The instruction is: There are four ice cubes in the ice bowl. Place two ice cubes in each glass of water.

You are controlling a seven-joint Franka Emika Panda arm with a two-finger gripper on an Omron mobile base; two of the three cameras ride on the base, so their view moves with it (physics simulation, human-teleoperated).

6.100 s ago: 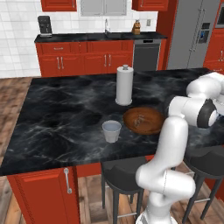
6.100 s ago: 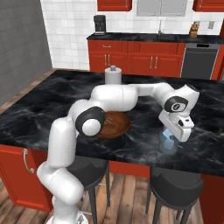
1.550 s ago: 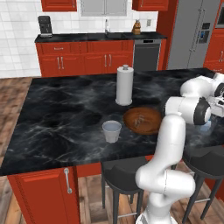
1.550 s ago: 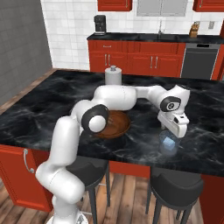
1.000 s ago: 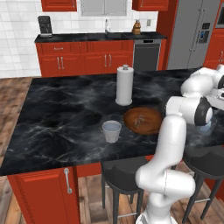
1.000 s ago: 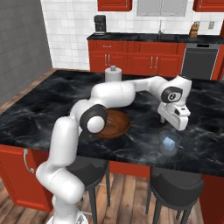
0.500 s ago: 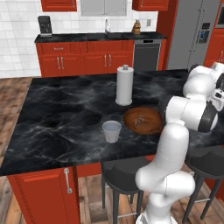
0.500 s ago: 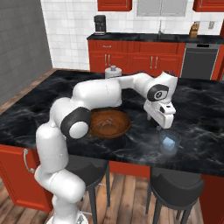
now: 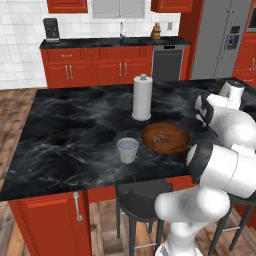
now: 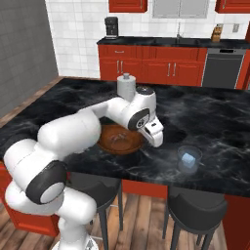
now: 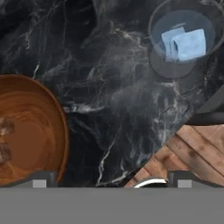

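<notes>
Midway through: empty gripper with jaws apart between ice bowl and a glass holding two ice cubes; next, likely fetching the bowl's remaining cubes for the other glass.

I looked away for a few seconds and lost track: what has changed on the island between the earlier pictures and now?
The gripper has swung from over the right-hand glass back toward the ice bowl, jaws open and empty. That glass holds two ice cubes. The bowl, the other glass and the paper-towel roll stayed where they were.
</notes>
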